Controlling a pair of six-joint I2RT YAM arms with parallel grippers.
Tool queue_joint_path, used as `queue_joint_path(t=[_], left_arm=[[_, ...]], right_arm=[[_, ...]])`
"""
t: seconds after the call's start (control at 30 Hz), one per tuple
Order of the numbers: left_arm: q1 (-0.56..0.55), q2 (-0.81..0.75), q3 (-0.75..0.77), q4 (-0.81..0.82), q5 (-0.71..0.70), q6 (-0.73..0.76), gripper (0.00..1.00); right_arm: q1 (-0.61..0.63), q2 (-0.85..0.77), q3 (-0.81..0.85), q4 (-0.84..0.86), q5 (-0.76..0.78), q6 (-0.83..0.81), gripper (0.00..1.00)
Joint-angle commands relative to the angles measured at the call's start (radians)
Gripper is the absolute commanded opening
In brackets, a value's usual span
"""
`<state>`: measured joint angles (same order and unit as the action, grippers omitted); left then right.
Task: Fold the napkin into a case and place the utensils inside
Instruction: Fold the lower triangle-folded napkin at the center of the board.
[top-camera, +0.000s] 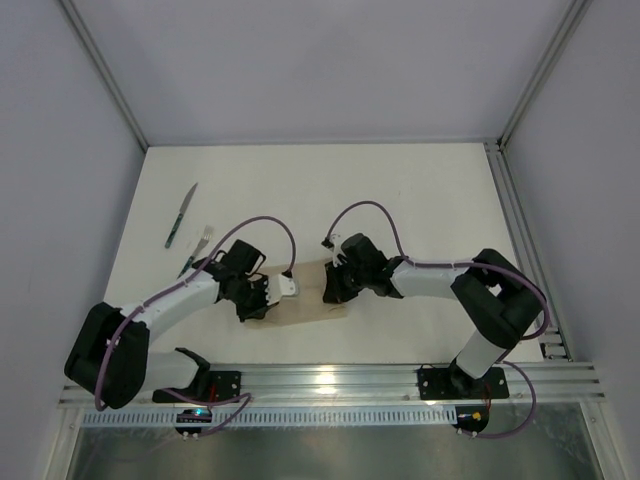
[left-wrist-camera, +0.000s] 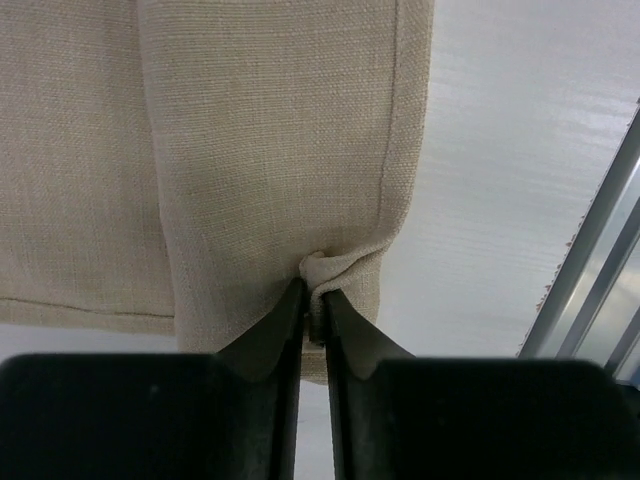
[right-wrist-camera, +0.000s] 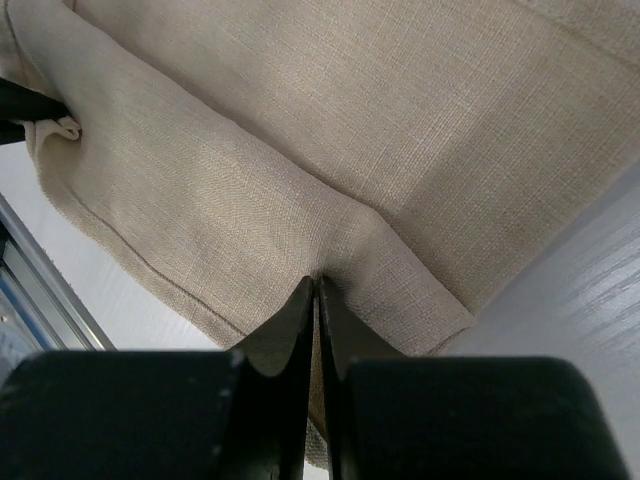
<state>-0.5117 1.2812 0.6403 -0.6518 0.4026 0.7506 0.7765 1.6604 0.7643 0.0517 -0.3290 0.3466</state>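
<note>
Left gripper (left-wrist-camera: 313, 292) clamps the napkin (left-wrist-camera: 270, 150) at its hem; right gripper (right-wrist-camera: 316, 288) pinches its folded edge. Knife (top-camera: 181, 215) and fork (top-camera: 197, 250) lie left of it, apart.

A pale cream table (top-camera: 420, 200) fills the middle of the top view, with a metal rail (top-camera: 330, 378) along its lower edge and another down its right side. The beige napkin (top-camera: 308, 305) lies on it at lower centre, just above the lower rail, with one layer doubled over another; the wrist views show stitched hems and a soft crease. Well apart, at the upper left, lie the knife (top-camera: 181, 215) and, just below it, the fork (top-camera: 203, 238). Both are slanted, silver ends pointing to the upper right.
</note>
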Motion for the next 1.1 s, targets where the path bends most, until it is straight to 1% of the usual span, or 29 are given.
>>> queue_joint_path(t=[0.0, 0.07, 0.1, 0.13, 0.17, 0.2, 0.23, 0.27, 0.3, 0.33, 0.37, 0.4, 0.43, 0.47, 0.5, 0.53, 0.57, 0.63, 0.73, 0.9, 1.0, 1.07], left_arm=[[0.036, -0.002, 0.058, -0.046, 0.073, -0.011, 0.17], [0.055, -0.002, 0.097, -0.083, 0.103, -0.005, 0.29], [0.061, -0.002, 0.117, -0.138, 0.125, 0.003, 0.32], [0.085, -0.006, 0.139, -0.164, 0.183, 0.012, 0.38], [0.108, -0.011, 0.191, -0.192, 0.230, 0.018, 0.40], [0.137, -0.013, 0.218, -0.247, 0.272, 0.021, 0.44], [0.166, -0.013, 0.248, -0.270, 0.347, 0.023, 0.46], [0.232, -0.005, 0.298, -0.284, 0.369, 0.013, 0.49], [0.263, 0.004, 0.317, -0.267, 0.378, -0.011, 0.56], [0.288, 0.016, 0.329, -0.234, 0.343, -0.052, 0.57], [0.314, 0.050, 0.335, -0.186, 0.303, -0.168, 0.57], [0.317, 0.073, 0.340, -0.096, 0.254, -0.222, 0.57], [0.315, 0.098, 0.341, -0.056, 0.178, -0.261, 0.57], [0.315, 0.124, 0.343, -0.022, 0.135, -0.330, 0.56], [0.317, 0.182, 0.354, 0.022, 0.102, -0.359, 0.55], [0.317, 0.214, 0.366, 0.029, 0.076, -0.379, 0.54], [0.317, 0.243, 0.380, 0.029, 0.033, -0.393, 0.54], [0.315, 0.312, 0.403, 0.029, 0.007, -0.389, 0.55], [0.299, 0.372, 0.401, 0.037, -0.065, -0.373, 0.57], [0.263, 0.418, 0.369, 0.063, -0.157, -0.361, 0.58], [0.234, 0.422, 0.345, 0.073, -0.148, -0.350, 0.57], [0.216, 0.432, 0.338, 0.067, -0.143, -0.349, 0.53]], right_arm=[[0.006, 0.016, -0.057, 0.050, 0.028, 0.022, 0.08], [0.006, 0.027, -0.062, 0.054, 0.031, 0.023, 0.08], [0.006, 0.030, -0.060, 0.053, 0.033, 0.022, 0.08], [0.004, 0.038, -0.053, 0.050, 0.034, 0.020, 0.08], [0.006, 0.041, -0.049, 0.047, 0.034, 0.020, 0.08], [0.004, 0.042, -0.045, 0.042, 0.039, 0.017, 0.08], [0.006, 0.042, -0.040, 0.034, 0.041, 0.015, 0.08], [0.006, 0.042, -0.040, 0.031, 0.045, 0.015, 0.08], [0.004, 0.041, -0.043, 0.031, 0.047, 0.014, 0.08], [0.004, 0.041, -0.045, 0.031, 0.051, 0.014, 0.08], [0.006, 0.039, -0.045, 0.031, 0.054, 0.015, 0.08], [0.006, 0.041, -0.046, 0.033, 0.053, 0.017, 0.08], [0.006, 0.041, -0.046, 0.037, 0.050, 0.019, 0.08], [0.004, 0.041, -0.045, 0.039, 0.050, 0.019, 0.08], [0.006, 0.041, -0.045, 0.042, 0.048, 0.022, 0.08], [0.006, 0.041, -0.045, 0.043, 0.048, 0.022, 0.08], [0.006, 0.036, -0.046, 0.045, 0.048, 0.023, 0.08], [0.006, 0.032, -0.049, 0.048, 0.048, 0.023, 0.08], [0.004, 0.027, -0.056, 0.053, 0.051, 0.025, 0.08], [0.006, 0.021, -0.075, 0.079, 0.042, 0.038, 0.08], [0.006, 0.021, -0.080, 0.089, 0.042, 0.042, 0.08], [0.006, 0.024, -0.079, 0.088, 0.044, 0.040, 0.08]])
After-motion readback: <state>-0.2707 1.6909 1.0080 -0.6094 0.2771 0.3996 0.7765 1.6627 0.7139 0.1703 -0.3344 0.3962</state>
